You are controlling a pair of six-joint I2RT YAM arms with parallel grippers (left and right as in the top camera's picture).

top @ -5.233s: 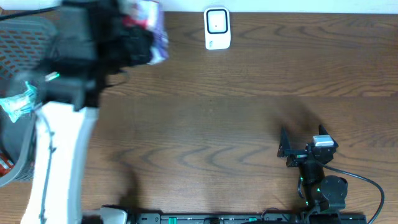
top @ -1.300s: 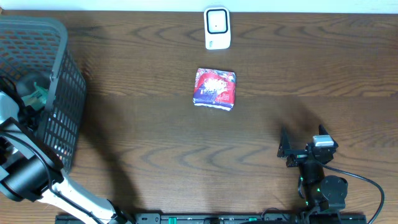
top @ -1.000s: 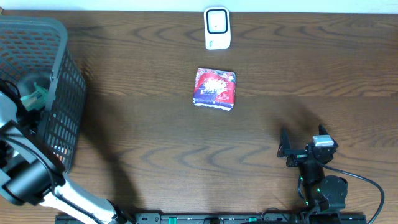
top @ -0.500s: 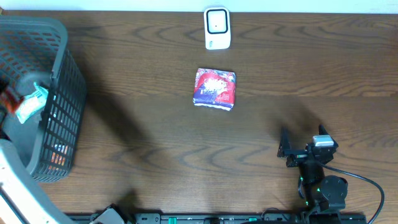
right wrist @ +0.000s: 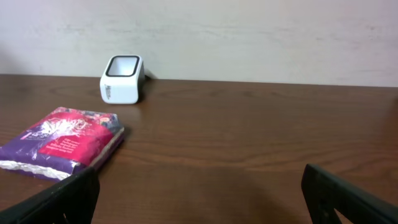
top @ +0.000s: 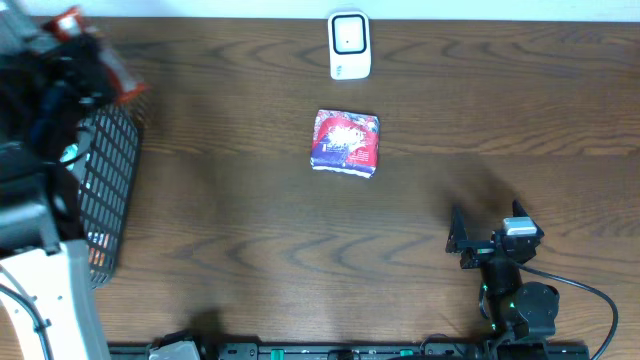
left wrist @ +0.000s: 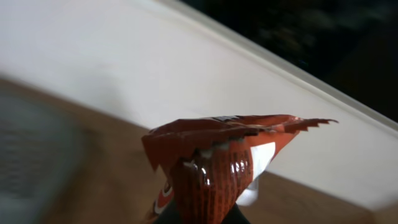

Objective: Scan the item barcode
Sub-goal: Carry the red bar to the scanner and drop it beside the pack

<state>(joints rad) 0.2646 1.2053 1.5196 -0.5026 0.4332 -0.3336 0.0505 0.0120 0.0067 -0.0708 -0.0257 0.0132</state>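
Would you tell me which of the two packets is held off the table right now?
The red packet, pinched in the left gripper; the purple packet lies flat on the table near the scanner.

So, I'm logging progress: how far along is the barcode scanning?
Partly done: a purple packet lies on the table in front of the scanner. In hand: the left gripper is shut on a red packet, up over the basket. Left: showing it to the scanner. The right gripper rests open, empty.
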